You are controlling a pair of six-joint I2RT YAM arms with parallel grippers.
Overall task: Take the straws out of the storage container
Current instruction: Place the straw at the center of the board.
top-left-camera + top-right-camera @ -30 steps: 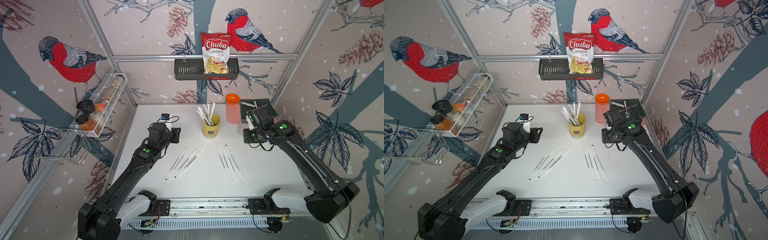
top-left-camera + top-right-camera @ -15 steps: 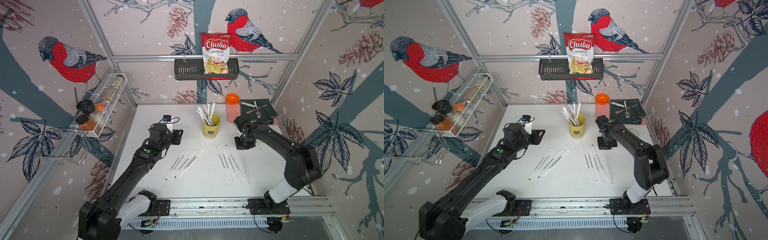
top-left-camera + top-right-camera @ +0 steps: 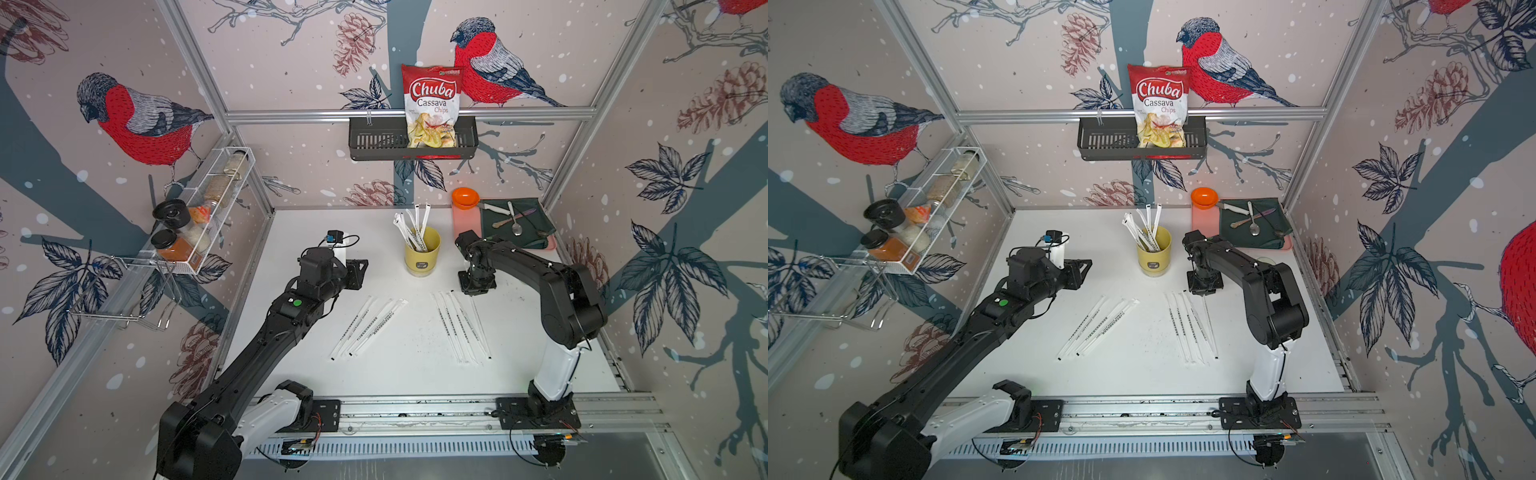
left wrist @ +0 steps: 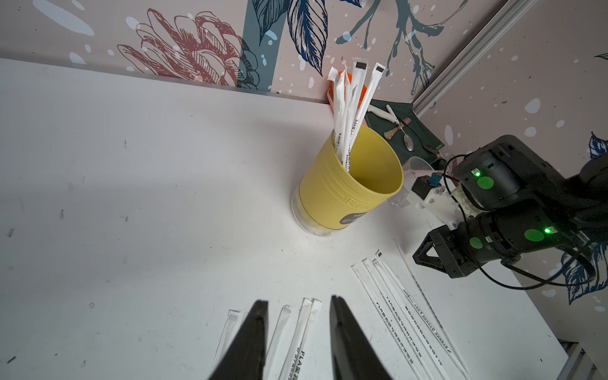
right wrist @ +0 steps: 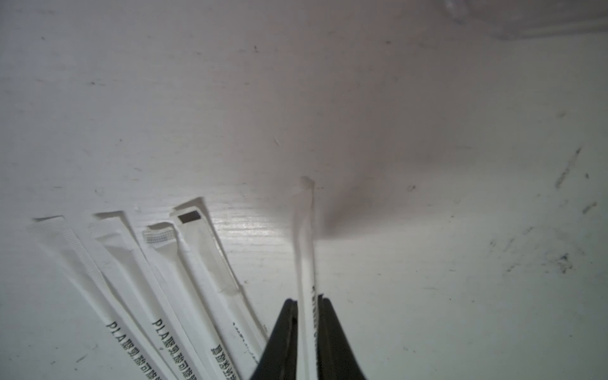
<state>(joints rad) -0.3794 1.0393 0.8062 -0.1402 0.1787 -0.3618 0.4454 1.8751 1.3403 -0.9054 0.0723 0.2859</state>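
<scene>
the straws [image 4: 356, 98] are long and thin, in white paper wrappers with small dark print; some ends carry a black square. several stand in the storage container [image 3: 422, 257], leaning toward its left and back side and reaching well above its rim. the storage container is a pale yellow round cup with a small dark label low on its side. it stands upright near the middle of the back edge of the worktop [image 3: 415, 382]. more straws lie flat on the middle part of the worktop in front of it, in two groups: a few slanted ones toward the left and a close row toward the right.

the right gripper [image 5: 307, 301] points down at the far end of the right row, just to the right of the container. a single straw [image 5: 306, 243] passes between its narrow jaws, with its end on the worktop; whether the jaws press it i cannot tell. the left gripper [image 4: 298, 299] hangs over the far ends of the left group, about half open and holding nothing.

a clear glass [image 4: 419, 166] stands just beside the container, next to the right arm. an orange bowl on a flat pink tray [image 3: 464, 212] and a dark cloth [image 3: 530, 222] with cutlery are in the back right corner.
</scene>
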